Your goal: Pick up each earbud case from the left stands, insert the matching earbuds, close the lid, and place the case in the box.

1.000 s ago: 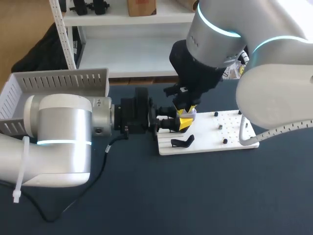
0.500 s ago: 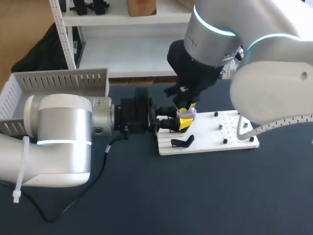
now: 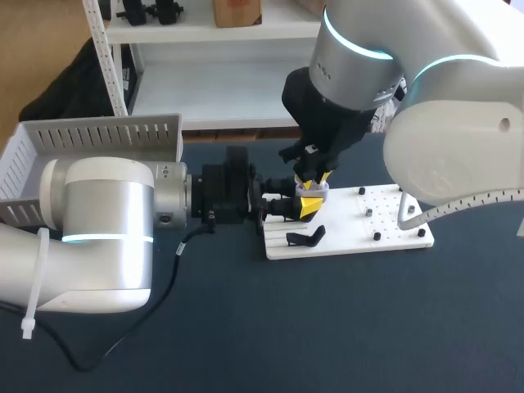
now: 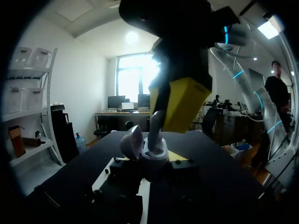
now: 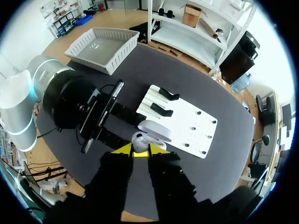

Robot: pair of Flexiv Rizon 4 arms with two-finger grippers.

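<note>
Earbud [image 4: 156, 133] mostly hidden in right gripper [image 5: 141, 149]; box [image 3: 98, 135] partly behind left arm [image 3: 98, 233].

The right gripper [image 5: 139, 150] is pinching an earbud [image 5: 138, 139] at the open earbud case [image 5: 155, 131] beside the white board [image 5: 189, 122].

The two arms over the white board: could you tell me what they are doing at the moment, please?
The left end effector holds a pale lilac earbud case, lid open, just above the white perforated board. The right end effector is directly over it, gripping what looks like a white earbud and seating it in the case. The grey slatted box sits at the table's left, with no case placed in it yet.
</note>
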